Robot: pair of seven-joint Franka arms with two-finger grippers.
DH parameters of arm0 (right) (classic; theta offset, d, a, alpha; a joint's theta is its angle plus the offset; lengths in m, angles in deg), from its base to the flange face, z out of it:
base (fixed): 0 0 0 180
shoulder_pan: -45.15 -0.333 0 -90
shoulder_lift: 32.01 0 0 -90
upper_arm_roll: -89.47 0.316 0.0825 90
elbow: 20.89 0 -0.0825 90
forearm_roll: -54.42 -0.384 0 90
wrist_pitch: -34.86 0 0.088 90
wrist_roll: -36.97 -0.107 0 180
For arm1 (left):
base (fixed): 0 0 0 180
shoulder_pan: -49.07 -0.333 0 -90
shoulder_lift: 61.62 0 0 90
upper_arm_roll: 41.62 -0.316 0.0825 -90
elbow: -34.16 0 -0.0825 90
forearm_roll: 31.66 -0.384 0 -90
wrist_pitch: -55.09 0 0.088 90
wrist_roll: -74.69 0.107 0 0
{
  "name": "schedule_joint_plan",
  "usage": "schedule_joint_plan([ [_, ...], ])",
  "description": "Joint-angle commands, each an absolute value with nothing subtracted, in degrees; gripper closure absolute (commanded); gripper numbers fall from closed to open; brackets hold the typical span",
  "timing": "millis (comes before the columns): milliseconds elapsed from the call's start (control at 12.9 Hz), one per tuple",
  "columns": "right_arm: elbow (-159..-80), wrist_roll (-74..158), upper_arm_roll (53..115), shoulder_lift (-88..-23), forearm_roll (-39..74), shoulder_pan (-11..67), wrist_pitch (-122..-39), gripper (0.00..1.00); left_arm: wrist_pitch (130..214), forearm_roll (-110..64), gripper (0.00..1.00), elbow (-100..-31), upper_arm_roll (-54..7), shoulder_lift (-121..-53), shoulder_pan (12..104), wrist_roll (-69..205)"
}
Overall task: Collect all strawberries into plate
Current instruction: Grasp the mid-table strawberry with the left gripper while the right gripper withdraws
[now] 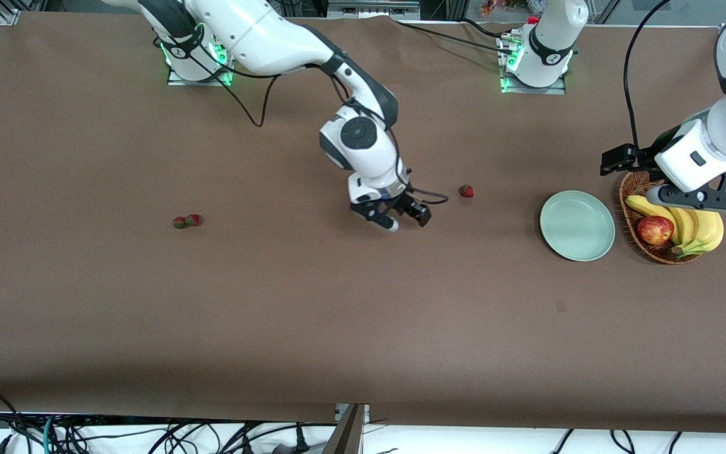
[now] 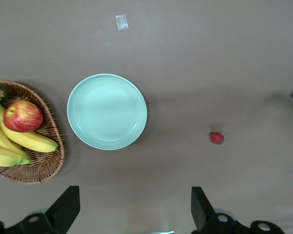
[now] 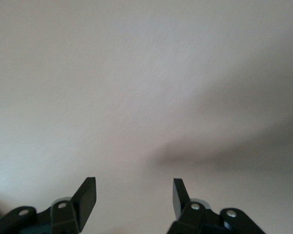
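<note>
Right gripper (image 1: 401, 219), jaws open and empty, over bare counter (image 1: 275, 315); left gripper (image 2: 132, 207) waits open over the basket (image 1: 634, 189). Strawberries (image 1: 466, 191) lie outside the empty plate (image 1: 577, 226); the touching pair (image 1: 186, 221), seemingly two, risks scattering.

The front view looks down from high across the brown table (image 1: 275, 302). The left wrist view shares its round mint-green plate (image 2: 107, 111); the right wrist view seems close to bare tabletop.

No readable text, label, brand or number showed anywhere — not on the arms, the table or the fruit.
</note>
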State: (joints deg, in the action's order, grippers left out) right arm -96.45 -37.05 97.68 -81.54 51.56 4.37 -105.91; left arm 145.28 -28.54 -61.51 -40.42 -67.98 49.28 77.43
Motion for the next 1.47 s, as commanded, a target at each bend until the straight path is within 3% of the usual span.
schedule_joint_plan([
  [0,-98.3,-25.3,97.3,-75.8,52.5,8.1,-91.7,0.26,149.6,-27.4,0.0,-65.6,-40.2,-68.2,48.5,78.3],
  [232,-99.5,-7.3,88.4,-71.1,52.1,8.8,-77.1,0.24,157.5,-27.4,0.0,-72.7,-38.1,-67.6,49.3,75.5],
  [387,-105.1,3.7,83.2,-66.7,52.0,8.8,-74.8,0.23,163.9,-27.5,0.0,-78.7,-33.8,-66.5,49.4,70.0],
  [620,-117.0,19.3,75.0,-59.8,52.0,8.8,-76.8,0.23,174.7,-27.6,0.0,-89.9,-26.1,-63.1,49.3,58.5],
  [852,-131.4,31.0,67.8,-54.7,51.9,8.8,-86.5,0.23,187.1,-31.4,0.0,-98.0,-18.3,-63.8,49.3,43.4],
  [1162,-140.9,33.8,65.2,-54.0,50.7,9.7,-95.2,0.24,199.5,-34.5,0.0,-107.6,-14.0,-65.1,49.4,33.3],
  [1395,-144.3,33.9,65.2,-54.3,48.8,10.6,-98.8,0.24,205.2,-36.1,0.0,-108.8,-14.0,-70.0,50.0,29.3],
])
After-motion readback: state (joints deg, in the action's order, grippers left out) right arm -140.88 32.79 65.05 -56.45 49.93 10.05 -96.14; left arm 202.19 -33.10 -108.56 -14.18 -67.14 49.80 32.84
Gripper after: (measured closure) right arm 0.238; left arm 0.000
